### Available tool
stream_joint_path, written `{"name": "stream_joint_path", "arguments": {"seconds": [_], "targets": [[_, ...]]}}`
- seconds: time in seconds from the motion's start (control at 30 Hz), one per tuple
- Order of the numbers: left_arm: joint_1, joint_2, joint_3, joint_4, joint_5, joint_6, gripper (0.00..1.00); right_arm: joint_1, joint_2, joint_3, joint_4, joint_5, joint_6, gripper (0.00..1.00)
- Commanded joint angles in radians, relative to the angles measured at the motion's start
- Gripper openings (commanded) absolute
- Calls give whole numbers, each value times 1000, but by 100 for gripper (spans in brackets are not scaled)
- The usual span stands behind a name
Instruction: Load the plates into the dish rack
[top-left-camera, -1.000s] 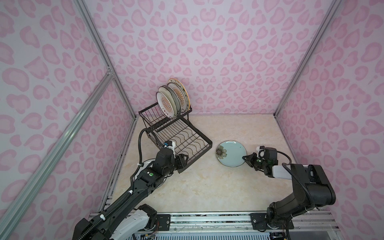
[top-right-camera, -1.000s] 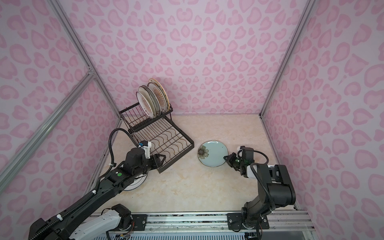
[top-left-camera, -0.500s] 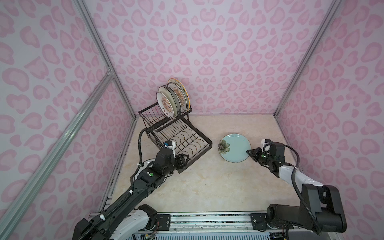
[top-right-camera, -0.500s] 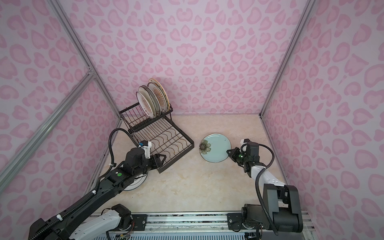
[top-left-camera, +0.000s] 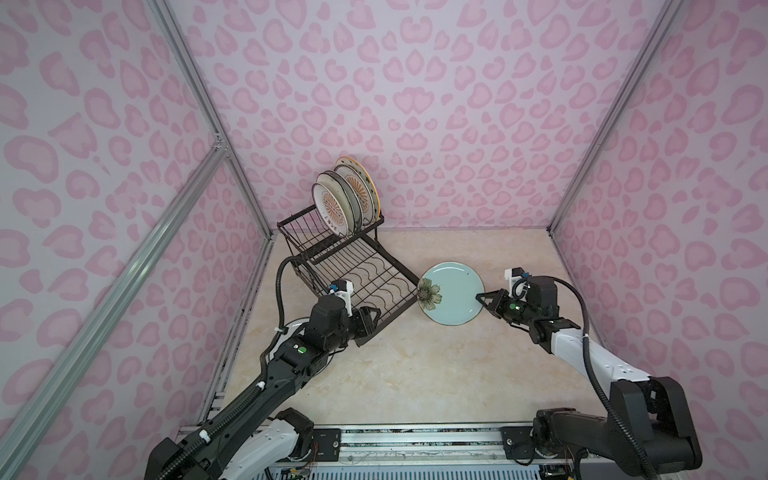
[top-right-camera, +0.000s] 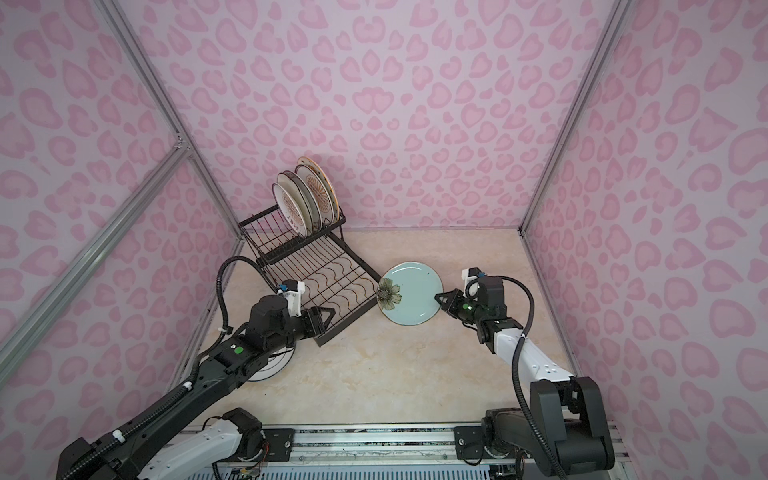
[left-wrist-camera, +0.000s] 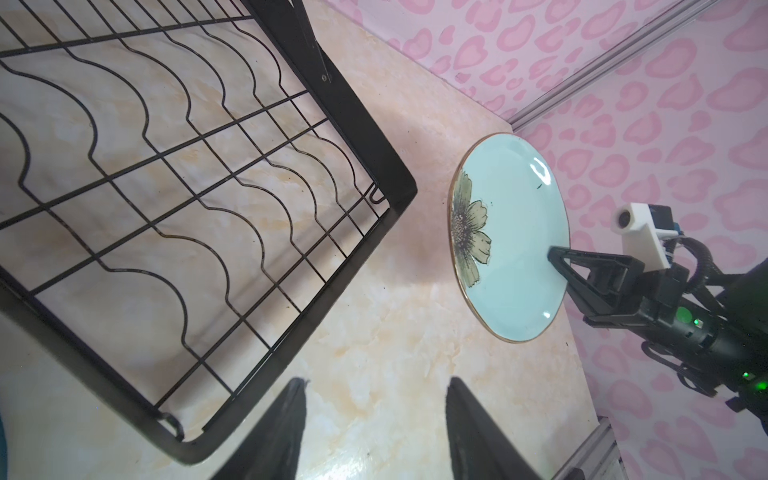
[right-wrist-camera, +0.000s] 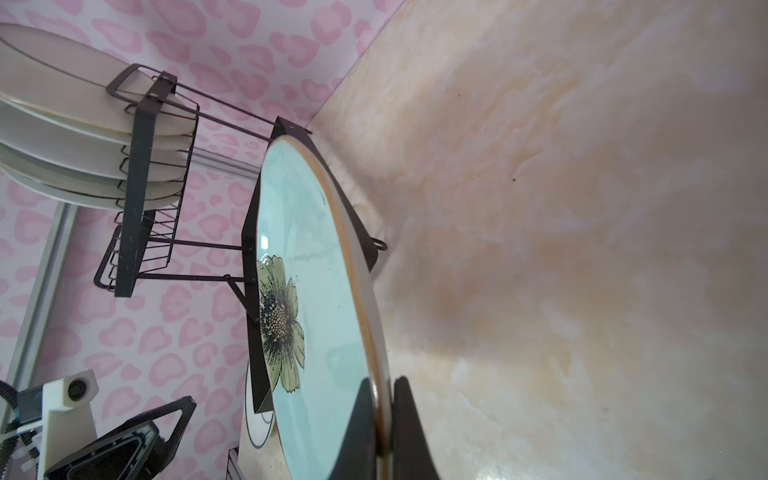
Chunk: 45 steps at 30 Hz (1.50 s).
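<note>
- The right arm has stretched out from its folded pose of a second ago and carried the blue-green plate (top-left-camera: 451, 297) away from the robot and towards the dish rack (top-left-camera: 397, 261).
- The plate now hangs clear of the bench (top-left-camera: 415, 374), tilted, with its flower side nearest the rack. In the left wrist view, the plate (left-wrist-camera: 511, 237) sits just beside the corner of the lower tray (left-wrist-camera: 365, 137), with a strip of bench showing between them.
- For the task, I judge this plate to be mid-transfer: brought up to the rack but not yet in a slot.
- The left arm has not shifted over that second.
- The right gripper (top-left-camera: 480, 297) is clamped thin on the plate's rim at the side away from the rack. The right wrist view shows one finger on each face of the plate (right-wrist-camera: 307, 316).
- The left gripper (left-wrist-camera: 376, 380) stands about half open and holds nothing. It hovers by the front corner of the lower tray, and only bench shows between its fingers.
- Several white plates (top-left-camera: 345, 199) stand on edge in the rack's raised upper part, at its far end.
- One more white plate (top-right-camera: 274, 365) lies flat on the bench, mostly hidden under the left arm.
- The lower tray holds no plate so far.
</note>
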Motion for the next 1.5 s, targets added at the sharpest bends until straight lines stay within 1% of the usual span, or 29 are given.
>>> {"name": "stream_joint_path", "arguments": {"seconds": [0.0,0.17,0.3,0.57,0.8,1.1,1.2,1.43,1.47], "targets": [[0,-8,-4,43,20,5,56,53,12,34,128,-49,1,0],[0,-7,-5,53,44,8,56,139,32,59,166,-50,-7,0],[0,1,-3,62,60,10,56,177,41,79,173,-64,-22,0],[0,21,2,64,74,11,56,230,73,107,198,-76,-21,0],[0,32,7,64,75,12,55,277,114,125,277,-105,12,0],[0,30,10,65,74,12,54,313,132,147,284,-123,-2,0],[0,21,9,65,69,12,51,318,137,151,286,-128,-4,0],[0,9,9,62,62,14,38,335,154,158,299,-134,1,0],[0,8,9,63,60,14,37,338,158,158,301,-133,1,0]]}}
